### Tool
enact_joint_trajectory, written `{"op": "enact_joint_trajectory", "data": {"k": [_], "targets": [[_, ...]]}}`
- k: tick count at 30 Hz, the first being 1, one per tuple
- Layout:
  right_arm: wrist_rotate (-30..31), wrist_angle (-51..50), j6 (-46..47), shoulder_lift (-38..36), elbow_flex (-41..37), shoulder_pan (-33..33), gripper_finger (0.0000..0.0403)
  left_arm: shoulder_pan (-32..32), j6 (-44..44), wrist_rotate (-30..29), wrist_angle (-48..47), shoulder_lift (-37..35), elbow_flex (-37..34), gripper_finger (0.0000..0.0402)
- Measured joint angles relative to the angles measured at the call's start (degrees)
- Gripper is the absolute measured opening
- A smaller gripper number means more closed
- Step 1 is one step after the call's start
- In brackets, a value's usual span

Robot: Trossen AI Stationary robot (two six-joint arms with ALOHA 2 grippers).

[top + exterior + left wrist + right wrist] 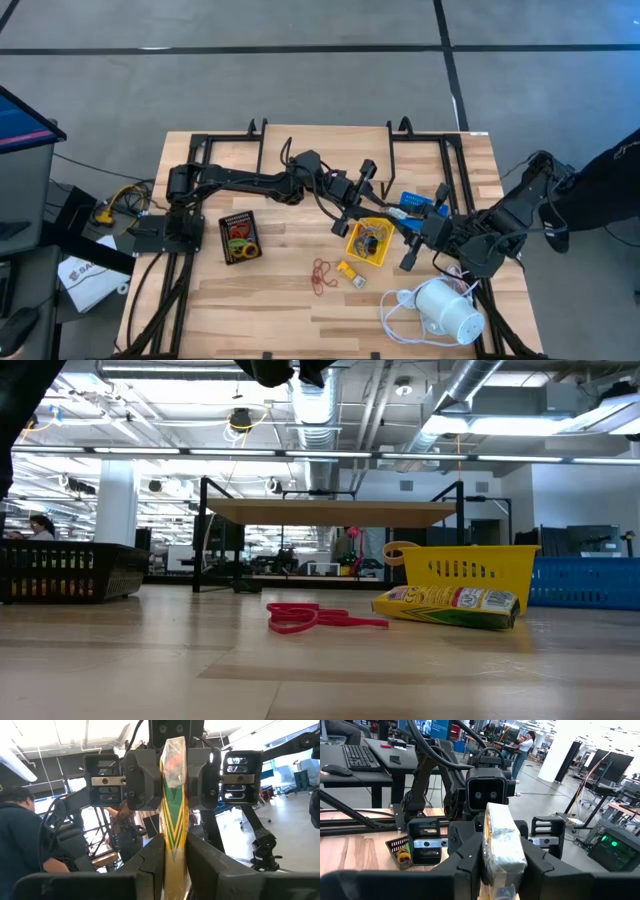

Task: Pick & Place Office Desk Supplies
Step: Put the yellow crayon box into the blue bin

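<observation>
A yellow packet with green stripes (174, 815) in clear wrap hangs in the air between my two grippers, above the yellow tray (372, 243). My left gripper (175, 847) is shut on one end of it. My right gripper (502, 851) faces it and is shut on the other end. A second yellow packet (450, 603) lies flat on the table beside the yellow tray (465, 568). Red rubber bands (320, 275) lie on the wood just left of it. The black mesh tray (239, 237) holds coloured bands. My left gripper pinches the near end of the packet (175, 857) between its two fingers, coming in about level from the table's left. The packet runs on along the fingers, clear of the table. My right gripper pinches the packet's opposite end (502, 845) between its two fingers, coming in about level from the table's right and facing my left gripper (487, 795). The packet is lifted clear and spans the two grippers.
A blue tray (415, 205) stands behind the yellow one. A white cylindrical device (445, 310) with a looped white cord lies at the near right corner. Bare wood lies at the near left. People show in the room beyond the table.
</observation>
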Motion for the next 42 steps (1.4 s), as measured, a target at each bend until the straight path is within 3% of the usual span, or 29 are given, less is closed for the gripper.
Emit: {"op": "enact_joint_trajectory", "data": {"k": [20, 33, 42], "targets": [[0.0, 0.2, -0.2, 0.0, 0.0, 0.0, 0.0086, 0.3, 0.0, 0.2, 0.0, 0.0, 0.0, 0.0067], [0.2, 0.2, -0.2, 0.0, 0.0, 0.0, 0.0085, 0.3, -0.1, 0.2, 0.0, 0.0, 0.0, 0.0141], [0.5, 0.0, -0.1, -0.4, 0.0, 0.0, 0.0085, 1.5, -0.1, 0.2, 0.0, 0.0, 0.0, 0.0162]]}}
